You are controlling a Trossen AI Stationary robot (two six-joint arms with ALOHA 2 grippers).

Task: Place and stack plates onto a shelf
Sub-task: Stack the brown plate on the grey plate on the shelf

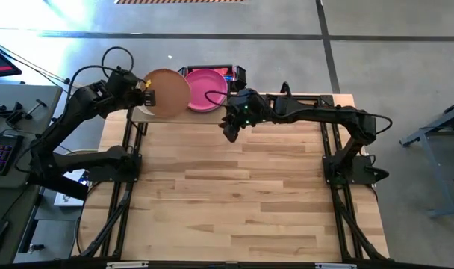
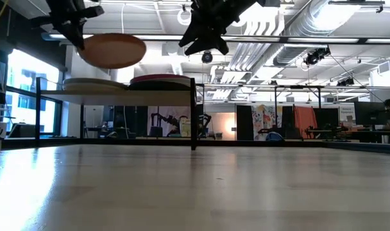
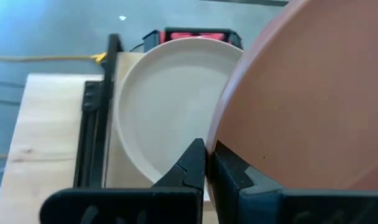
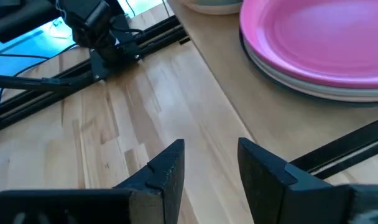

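Note:
A tan plate point(image 1: 167, 93) hangs above the left half of the shelf point(image 2: 118, 94), with my left gripper point(image 3: 207, 152) shut on it. Under it an off-white plate point(image 3: 167, 102) tops a low stack point(image 2: 92, 83) on the shelf. On the shelf's right half a magenta plate point(image 1: 206, 90) tops a second stack point(image 4: 326, 46). My right gripper point(image 1: 231, 131) stands open above the table, just near of the shelf's right half, with nothing between its fingers point(image 4: 167, 168). My left gripper pinches the tan plate's rim point(image 3: 223, 146) between its two fingers, on the side toward the table's left. The fingers come from the left, slanting down. The plate point(image 2: 113, 50) is lifted clear above the shelf's left stack, tilted.
The shelf's black metal frame point(image 2: 194, 112) stands at the table's far edge on thin legs. The slatted wood tabletop point(image 1: 234, 194) stretches out toward the near edge. A keyboard and tools point(image 1: 3, 142) lie on a side bench to the left.

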